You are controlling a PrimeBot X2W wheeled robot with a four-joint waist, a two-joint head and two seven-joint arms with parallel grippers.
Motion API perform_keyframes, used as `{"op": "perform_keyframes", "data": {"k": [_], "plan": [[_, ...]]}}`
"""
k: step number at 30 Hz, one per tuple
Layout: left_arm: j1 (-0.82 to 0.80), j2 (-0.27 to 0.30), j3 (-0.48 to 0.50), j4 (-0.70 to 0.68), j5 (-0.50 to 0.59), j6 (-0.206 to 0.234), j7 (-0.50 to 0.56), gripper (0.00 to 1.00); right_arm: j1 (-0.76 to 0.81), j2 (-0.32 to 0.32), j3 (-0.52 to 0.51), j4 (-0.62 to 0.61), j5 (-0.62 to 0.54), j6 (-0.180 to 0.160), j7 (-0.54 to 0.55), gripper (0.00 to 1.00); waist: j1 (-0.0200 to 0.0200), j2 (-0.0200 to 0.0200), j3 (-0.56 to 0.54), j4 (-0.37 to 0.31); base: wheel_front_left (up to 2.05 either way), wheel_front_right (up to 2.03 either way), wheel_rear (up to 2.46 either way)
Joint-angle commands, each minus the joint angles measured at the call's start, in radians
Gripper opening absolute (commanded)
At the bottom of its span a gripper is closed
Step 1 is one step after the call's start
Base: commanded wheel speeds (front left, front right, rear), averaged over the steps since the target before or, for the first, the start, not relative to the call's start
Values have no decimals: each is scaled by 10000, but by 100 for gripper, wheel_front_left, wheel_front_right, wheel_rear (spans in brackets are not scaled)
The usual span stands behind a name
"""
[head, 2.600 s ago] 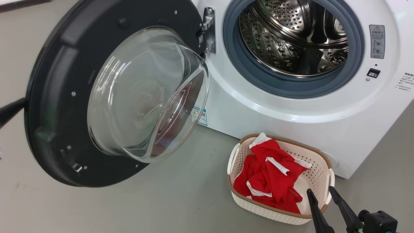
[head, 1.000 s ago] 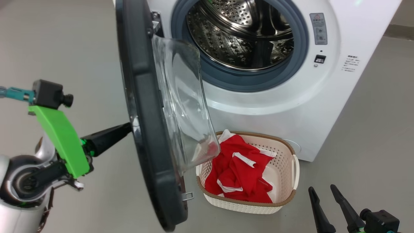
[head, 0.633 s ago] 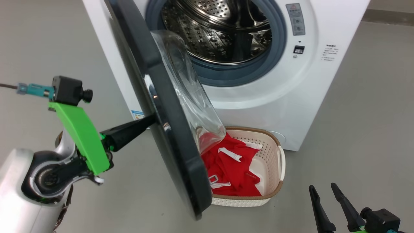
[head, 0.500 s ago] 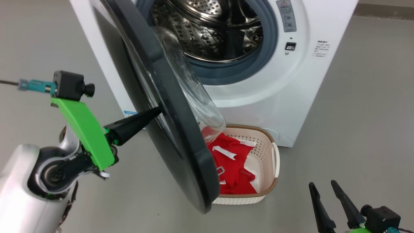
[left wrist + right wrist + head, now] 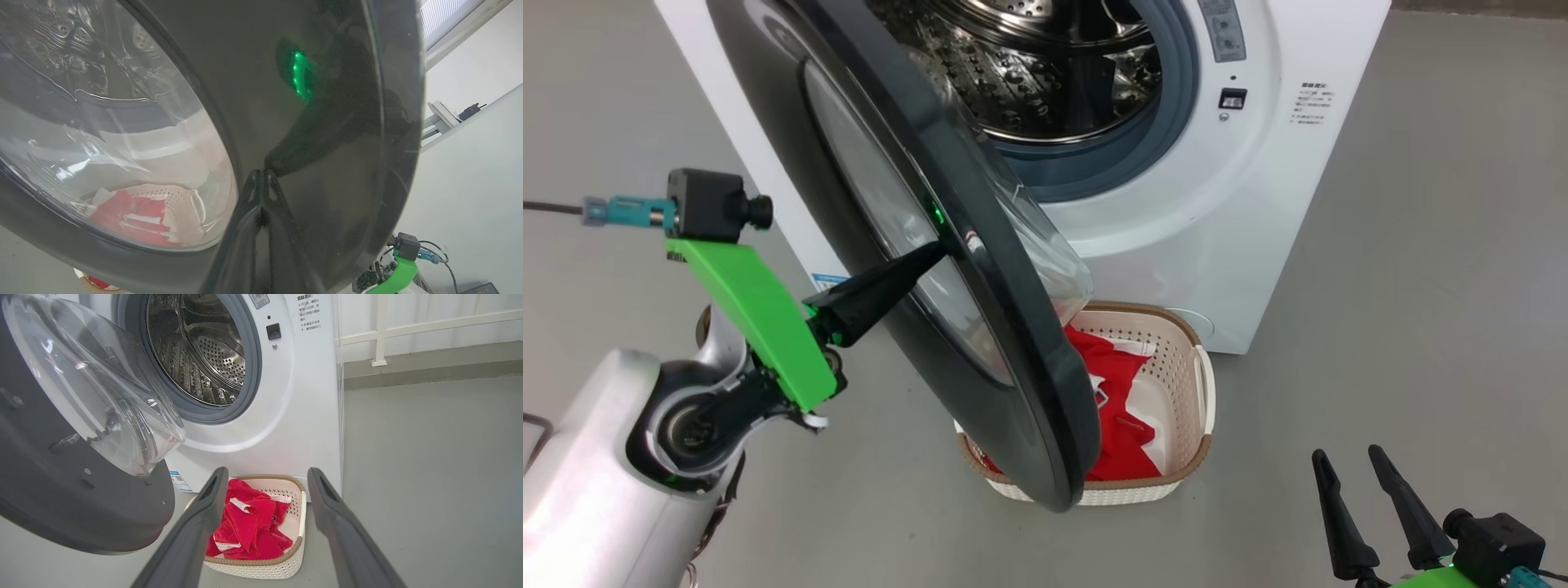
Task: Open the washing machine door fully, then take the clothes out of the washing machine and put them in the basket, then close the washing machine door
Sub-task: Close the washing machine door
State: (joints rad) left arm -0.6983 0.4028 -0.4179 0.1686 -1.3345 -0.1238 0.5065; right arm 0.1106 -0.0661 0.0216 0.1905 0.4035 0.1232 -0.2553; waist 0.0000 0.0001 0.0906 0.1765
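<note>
In front of the big white boxy front-loading washing machine [image 5: 1176,245], the large round door with its glossy black rim and bulging clear glass window [image 5: 1021,359] hangs part-way across the opening, swung out at an angle. The steel perforated drum [image 5: 1045,73] shows at twelve o'clock behind it. Coming in from eight o'clock, the left pincer [image 5: 931,255] has its two dark fingers pressed together with nothing between them. Their tips touch the door's outer face on the black rim, just beside the glass. The left wrist view shows that contact, and a green glow mirrored in the gloss. Down at six o'clock from the drum, on the grey floor [image 5: 1421,286], sits the small cream-white perforated plastic basket with the brown woven-look rim [image 5: 1205,445], just beside the machine's front. The bright red garments with white trim [image 5: 1123,408] lie heaped inside it, partly hidden by the door's lower edge. At five o'clock, the right pincer [image 5: 1343,457] hovers with fingers spread apart, empty, clear of the basket.
</note>
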Motion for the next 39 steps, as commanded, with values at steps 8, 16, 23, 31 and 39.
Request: {"op": "perform_keyframes", "data": {"k": [8,16,23,31,39], "plan": [[335,732,229,94,-470,-69,-943,5,-265,-68,272,-194,-125,75,-65,100,0,-1,-279,444,0,0,0],[1401,867,226,494,-798,-69,-1818,44,-170,-68,355,-174,-139,75,-65,100,0,-1,-459,656,0,0,0],[2498,792,259,871,-1065,-69,-2792,100,-127,-81,392,-172,-139,75,-65,100,0,-1,-532,774,0,0,0],[3698,546,311,1644,-1167,-69,-4230,100,-74,-113,469,-137,-122,75,-65,100,0,-1,-598,786,0,0,0],[4257,375,-41,2284,-590,-69,-5668,100,-79,-108,501,-119,-127,75,-65,100,0,-1,-584,834,0,0,0]]}}
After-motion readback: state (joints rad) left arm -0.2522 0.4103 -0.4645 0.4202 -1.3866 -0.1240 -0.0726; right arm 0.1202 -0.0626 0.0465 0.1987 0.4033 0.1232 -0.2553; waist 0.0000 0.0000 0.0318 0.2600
